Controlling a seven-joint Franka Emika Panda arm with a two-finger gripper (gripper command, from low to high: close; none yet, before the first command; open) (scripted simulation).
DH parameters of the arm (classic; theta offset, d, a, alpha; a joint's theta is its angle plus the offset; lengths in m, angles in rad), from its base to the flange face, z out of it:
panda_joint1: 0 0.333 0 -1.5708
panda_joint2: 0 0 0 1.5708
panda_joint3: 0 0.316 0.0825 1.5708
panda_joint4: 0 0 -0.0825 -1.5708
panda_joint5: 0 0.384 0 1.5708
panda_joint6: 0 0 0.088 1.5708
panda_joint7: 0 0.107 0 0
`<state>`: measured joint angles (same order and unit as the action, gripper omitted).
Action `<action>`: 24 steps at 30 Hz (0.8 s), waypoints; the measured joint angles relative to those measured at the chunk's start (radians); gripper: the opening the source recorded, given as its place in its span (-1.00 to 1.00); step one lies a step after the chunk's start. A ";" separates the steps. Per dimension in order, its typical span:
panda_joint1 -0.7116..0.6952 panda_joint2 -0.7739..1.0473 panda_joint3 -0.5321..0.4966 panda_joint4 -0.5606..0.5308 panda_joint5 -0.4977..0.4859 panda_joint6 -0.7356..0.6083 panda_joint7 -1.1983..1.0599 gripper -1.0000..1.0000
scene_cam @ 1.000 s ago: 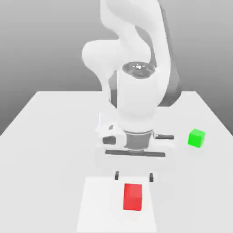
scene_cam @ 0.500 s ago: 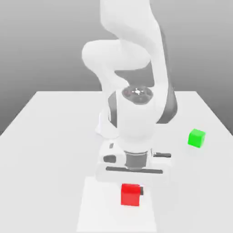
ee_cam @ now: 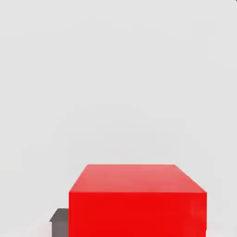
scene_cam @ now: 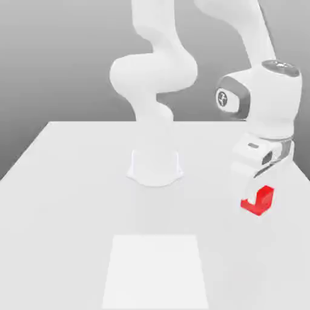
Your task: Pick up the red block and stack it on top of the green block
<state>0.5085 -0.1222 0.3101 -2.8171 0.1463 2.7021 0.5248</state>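
Now the end effector (scene_cam: pixel 259 197) is clamped on the red block (scene_cam: pixel 258 202), held above the worktop (scene_cam: pixel 72 181) at four o'clock in the exterior view. The hand view shows its broad face (long axis unclear).

A smooth, bright red rectangular block (ee_cam: pixel 137 200) sits close up, its flat top face and one plain side both showing. A small dark grey piece (ee_cam: pixel 59 221) pokes out just beside its lower corner, and behind the block stretches a pale, bare white worktop (ee_cam: pixel 115 69).
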 joint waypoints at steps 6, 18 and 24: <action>0.219 -0.086 0.093 -0.057 0.073 -0.025 -0.211 -1.00; 0.258 0.017 0.227 -0.098 -0.172 0.092 -0.171 -1.00; 0.231 0.138 0.217 -0.095 -0.290 0.210 -0.088 -1.00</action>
<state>0.7394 0.0162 0.5273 -2.9125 -0.1441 2.9121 0.4363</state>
